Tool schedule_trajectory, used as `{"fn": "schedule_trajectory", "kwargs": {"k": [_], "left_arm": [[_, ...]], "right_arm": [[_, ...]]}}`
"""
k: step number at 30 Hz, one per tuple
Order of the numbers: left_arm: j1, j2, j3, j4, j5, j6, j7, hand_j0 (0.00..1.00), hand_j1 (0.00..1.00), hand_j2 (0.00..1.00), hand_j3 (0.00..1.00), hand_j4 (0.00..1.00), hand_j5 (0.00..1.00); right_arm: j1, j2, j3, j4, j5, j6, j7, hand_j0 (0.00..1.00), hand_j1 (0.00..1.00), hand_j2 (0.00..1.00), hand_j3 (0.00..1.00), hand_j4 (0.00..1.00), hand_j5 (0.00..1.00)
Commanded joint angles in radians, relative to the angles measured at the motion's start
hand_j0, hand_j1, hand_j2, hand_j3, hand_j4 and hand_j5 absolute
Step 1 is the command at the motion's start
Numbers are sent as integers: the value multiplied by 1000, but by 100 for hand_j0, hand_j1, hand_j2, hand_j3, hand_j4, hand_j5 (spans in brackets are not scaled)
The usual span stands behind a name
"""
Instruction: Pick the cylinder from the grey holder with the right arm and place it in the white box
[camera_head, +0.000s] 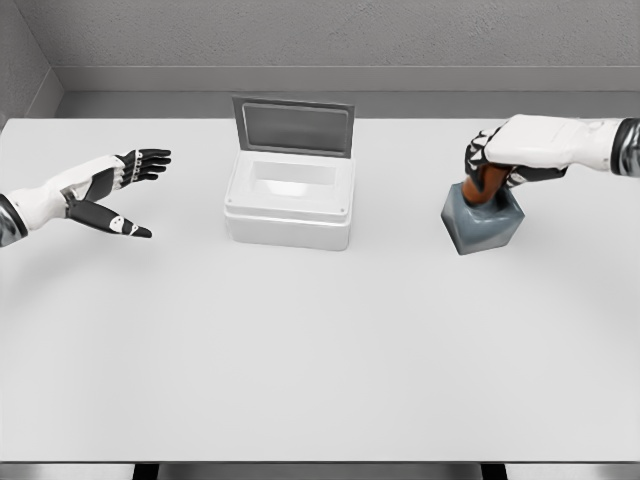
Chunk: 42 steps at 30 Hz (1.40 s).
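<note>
An orange-brown cylinder (486, 189) stands upright in the grey holder (484, 222) at the table's right. My right hand (492, 160) comes in from the right edge and is curled around the cylinder's upper part, hiding its top. The white box (289, 200) sits at the table's middle back with its grey lid (293, 126) raised upright behind it; its inside looks empty. Far to the left, my left hand (128, 190) hovers over the table with its fingers spread and nothing in it.
The white table (320, 350) stretches wide in front of the box and holder. A grey wall runs along the back, and the table's front edge lies at the bottom of the view.
</note>
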Motion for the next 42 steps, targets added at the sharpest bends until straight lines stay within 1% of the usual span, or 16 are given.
{"fn": "schedule_trajectory", "kwargs": {"k": [1,2,5,10,12,14,16,22,24,27,31,35,37,39,41,42], "left_arm": [[0,1,2,-1,6,0,0,100,100,100,100,100,100],[0,1,2,-2,5,0,0,100,100,100,100,100,100],[2,-1,2,-9,2,0,0,100,100,100,100,100,100],[2,-1,2,-9,2,0,0,100,100,100,100,100,100],[2,-1,2,-9,2,0,0,100,100,100,100,100,100],[2,-1,2,-9,0,0,0,100,100,100,100,100,100],[2,-1,2,-9,0,0,0,100,100,100,100,100,100],[2,-1,2,-9,0,0,0,100,100,100,100,100,100],[3,-1,2,-9,0,0,0,100,100,100,100,100,100],[5,-1,2,-9,0,-1,0,100,100,100,100,100,100],[6,-1,2,-10,0,-1,0,100,100,100,100,100,100],[6,-1,2,-10,0,-1,0,100,100,100,100,100,100],[8,-1,2,-10,0,-1,0,100,100,100,100,100,100],[8,-1,2,-10,0,-3,0,100,100,100,100,100,100],[9,-1,2,-10,0,-3,0,100,100,100,100,100,100],[9,-1,2,-10,0,-3,0,100,100,100,100,100,100]], "right_arm": [[-3,-15,-6,-22,-14,3,0,27,27,27,27,27,27],[-11,-18,-6,-50,-14,3,0,27,27,27,27,27,27],[-31,5,-4,-59,-17,3,0,27,27,27,27,27,27],[-69,127,5,-62,-17,3,0,27,27,27,27,27,27],[-101,192,56,-59,-15,3,0,27,27,27,27,27,27],[-130,243,76,-59,-15,3,0,27,27,27,27,27,27],[-156,276,100,-57,-15,3,0,27,27,27,27,27,27],[-193,341,100,-53,-15,3,0,27,27,27,27,27,27],[-202,367,102,-4,-14,3,0,27,27,27,27,27,27],[-202,387,123,56,-11,3,0,27,27,27,27,27,27],[-202,399,125,88,-1,3,0,27,27,27,27,27,27],[-210,427,125,142,0,3,0,27,27,27,27,27,27],[-210,430,125,148,0,3,0,27,27,27,27,27,27],[-210,430,125,173,12,3,0,27,27,27,27,27,27],[-210,439,125,176,15,3,0,27,27,27,27,27,27],[-210,447,125,189,19,3,0,27,27,27,27,27,27]]}}
